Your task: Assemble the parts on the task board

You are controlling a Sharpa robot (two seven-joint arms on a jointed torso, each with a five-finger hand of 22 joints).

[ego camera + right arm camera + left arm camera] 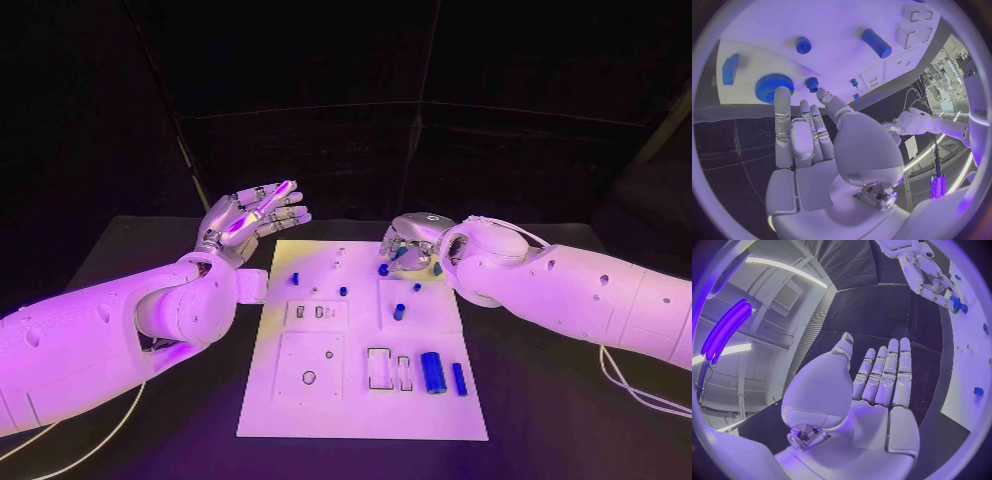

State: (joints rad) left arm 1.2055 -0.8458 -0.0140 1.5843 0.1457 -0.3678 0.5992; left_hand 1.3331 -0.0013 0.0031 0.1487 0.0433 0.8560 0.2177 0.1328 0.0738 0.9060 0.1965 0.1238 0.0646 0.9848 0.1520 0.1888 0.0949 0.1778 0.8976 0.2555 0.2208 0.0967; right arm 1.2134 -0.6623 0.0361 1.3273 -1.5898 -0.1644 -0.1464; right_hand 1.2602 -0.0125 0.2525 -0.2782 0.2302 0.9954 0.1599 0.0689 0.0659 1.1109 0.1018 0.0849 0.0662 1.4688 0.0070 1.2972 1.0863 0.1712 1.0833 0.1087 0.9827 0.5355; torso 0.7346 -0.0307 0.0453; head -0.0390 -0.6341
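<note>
Lab, black table [130, 240] (dark-curtained), strip lights [726, 330]

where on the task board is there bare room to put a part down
The task board's near strip, below the two blue cylinders, looks bare, as does its near left corner beside the oval hole. The far right end is crowded: the right robot hand hovers over small blue parts there.

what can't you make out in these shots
- Head view: the right hand and forearm cover the task board corner, hiding the parts beneath.
- Right wrist view: fingers overlap the blue gear; contact unclear.
- Head view: small far pegs too tiny to tell shape.
- Left wrist view: the board is cut off by the rim beyond the left hand.
</note>
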